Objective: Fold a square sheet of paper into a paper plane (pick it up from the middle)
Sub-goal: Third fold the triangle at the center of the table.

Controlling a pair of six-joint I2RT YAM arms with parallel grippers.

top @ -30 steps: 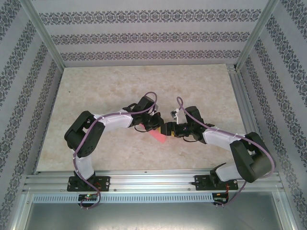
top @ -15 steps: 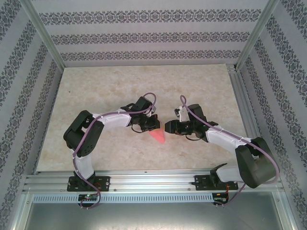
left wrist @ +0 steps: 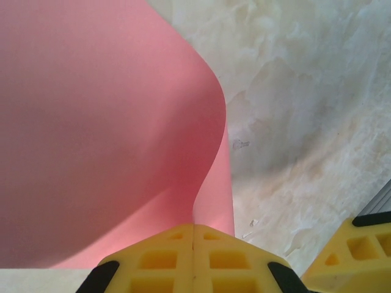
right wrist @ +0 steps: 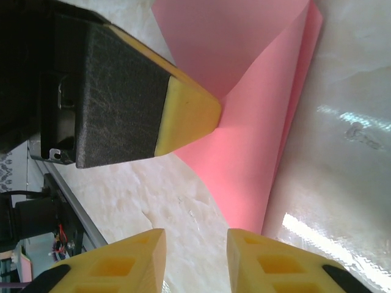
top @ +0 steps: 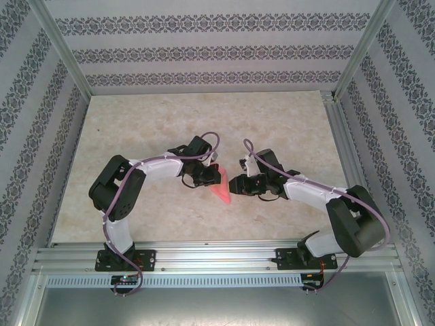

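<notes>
The pink-red sheet of paper (top: 221,192) is folded over on itself and hangs as a pointed flap just above the table middle. My left gripper (top: 209,176) is shut on its upper edge. In the left wrist view the yellow fingertips (left wrist: 193,231) meet on the paper (left wrist: 104,134), which curls away in two layers. My right gripper (top: 234,185) stands just right of the paper, open, with bare table between its fingers (right wrist: 194,247). In the right wrist view the paper's lower corner (right wrist: 256,165) ends just above the right finger, and the left gripper's finger (right wrist: 183,116) pinches the sheet.
The marbled tabletop (top: 170,122) stretches behind and to both sides of the arms. Metal frame rails (top: 340,136) and patterned walls border it. The two grippers sit very close together; the right one's yellow finger (left wrist: 357,250) shows in the left wrist view.
The right gripper has backed off slightly and narrowed its jaws. The left gripper has moved the paper a little to the left.
</notes>
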